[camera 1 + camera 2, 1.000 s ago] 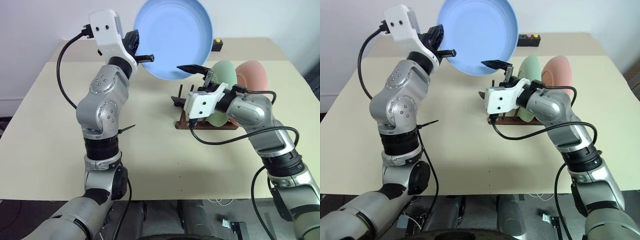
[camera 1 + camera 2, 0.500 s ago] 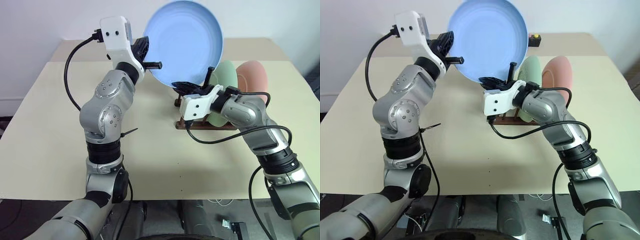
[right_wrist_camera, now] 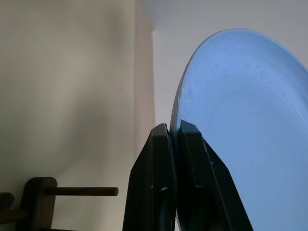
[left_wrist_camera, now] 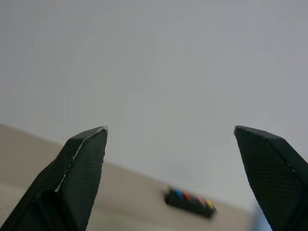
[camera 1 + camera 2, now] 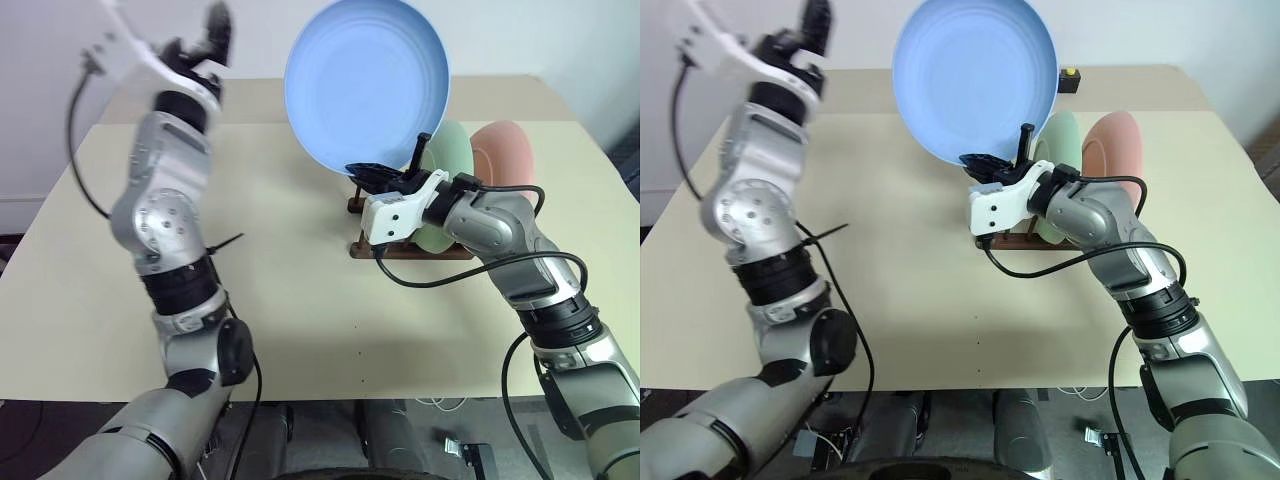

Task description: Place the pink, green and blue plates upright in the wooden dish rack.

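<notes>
Now the right gripper is pinching the blue plate by its lower rim, holding it upright just above the wooden dish rack beside the green plate, while the left gripper is standing wide open, well apart.

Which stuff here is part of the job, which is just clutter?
Job:
blue plate, pinched at its rim by right gripper
green plate, in rack
pink plate, in rack
wooden rack

Clutter:
black button box
</notes>
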### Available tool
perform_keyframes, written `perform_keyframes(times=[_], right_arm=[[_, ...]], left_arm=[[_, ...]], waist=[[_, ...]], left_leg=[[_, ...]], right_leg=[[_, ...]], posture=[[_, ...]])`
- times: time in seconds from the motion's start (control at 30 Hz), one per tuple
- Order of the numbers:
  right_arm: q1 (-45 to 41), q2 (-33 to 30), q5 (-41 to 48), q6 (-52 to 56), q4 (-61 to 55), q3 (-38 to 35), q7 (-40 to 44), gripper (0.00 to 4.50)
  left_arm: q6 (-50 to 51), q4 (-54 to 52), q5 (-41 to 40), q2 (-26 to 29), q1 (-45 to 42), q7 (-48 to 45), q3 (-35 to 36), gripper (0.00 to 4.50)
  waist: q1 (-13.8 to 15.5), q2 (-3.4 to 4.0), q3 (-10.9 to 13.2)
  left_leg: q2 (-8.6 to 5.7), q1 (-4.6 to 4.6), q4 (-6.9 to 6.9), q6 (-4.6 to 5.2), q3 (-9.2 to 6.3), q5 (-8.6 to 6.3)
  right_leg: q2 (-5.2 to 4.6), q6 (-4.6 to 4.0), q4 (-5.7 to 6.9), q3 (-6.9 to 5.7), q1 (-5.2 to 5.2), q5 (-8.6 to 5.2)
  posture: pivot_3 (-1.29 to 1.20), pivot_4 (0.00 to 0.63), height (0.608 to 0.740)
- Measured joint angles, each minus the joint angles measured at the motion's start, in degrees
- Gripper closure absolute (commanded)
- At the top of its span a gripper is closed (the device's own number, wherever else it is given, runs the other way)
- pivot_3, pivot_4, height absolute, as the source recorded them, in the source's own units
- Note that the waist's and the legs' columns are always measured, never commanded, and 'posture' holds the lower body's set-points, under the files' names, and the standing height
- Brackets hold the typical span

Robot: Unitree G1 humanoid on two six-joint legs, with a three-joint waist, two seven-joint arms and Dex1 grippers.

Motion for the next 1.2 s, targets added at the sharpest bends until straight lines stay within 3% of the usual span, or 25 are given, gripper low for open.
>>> perform_keyframes(times=[0.2,0.33,0.4,0.7,0.9,1.2], right_arm=[[-0.1,-1.0,0.8,-4.2,0.7,-0.6,-0.8,4.50],[-0.3,2.8,12.8,-3.0,-1.1,-3.5,1.1,4.50],[-0.7,5.9,22.9,2.4,-5.0,-5.9,2.9,4.50],[0.8,10.7,50.5,27.1,-17.2,-13.2,3.4,4.50],[2.8,14.4,66.1,40.1,-22.7,-17.5,-2.7,4.50],[7.4,18.8,77.2,46.5,-23.5,-20.6,-11.3,4.50]], left_arm=[[-4.1,5.0,6.6,11.1,6.6,-6.5,-5.1,0.04],[-5.5,5.7,9.8,16.1,16.2,-17.8,-14.7,0.04],[-7.8,5.1,10.9,17.9,21.9,-24.2,-19.4,0.04],[-16.4,1.0,11.2,21.5,33.9,-41.8,-26.3,0.04],[-17.3,0.6,11.8,21.6,36.1,-45.4,-28.9,0.04],[-17.8,0.6,12.3,20.8,36.1,-47.3,-29.4,0.04]], waist=[[0.1,0.00,0.0],[-0.1,0.00,0.0],[-0.3,0.01,0.0],[0.0,0.07,0.0],[0.1,0.07,0.0],[0.0,0.07,0.0]], left_leg=[[-0.01,0.00,-0.01,0.05,0.00,-0.03],[0.01,0.01,-0.03,0.15,-0.02,-0.08],[0.03,0.01,-0.07,0.16,-0.03,-0.09],[0.05,0.03,-0.09,0.17,-0.04,-0.10],[0.05,0.03,-0.05,0.18,-0.05,-0.10],[0.05,0.03,-0.08,0.19,-0.04,-0.10]], right_leg=[[0.00,0.00,0.01,0.00,0.02,0.00],[0.00,-0.01,0.04,0.00,0.00,0.01],[0.00,-0.03,0.04,0.02,-0.03,0.01],[0.01,-0.09,0.05,0.01,-0.02,0.03],[0.01,-0.10,0.06,0.00,-0.01,0.04],[0.02,-0.10,0.07,0.00,-0.03,0.04]], posture=[[0.00,0.150,0.740],[0.00,0.150,0.740],[0.00,0.150,0.740],[0.00,0.150,0.740],[0.00,0.150,0.740],[0.00,0.150,0.740]])
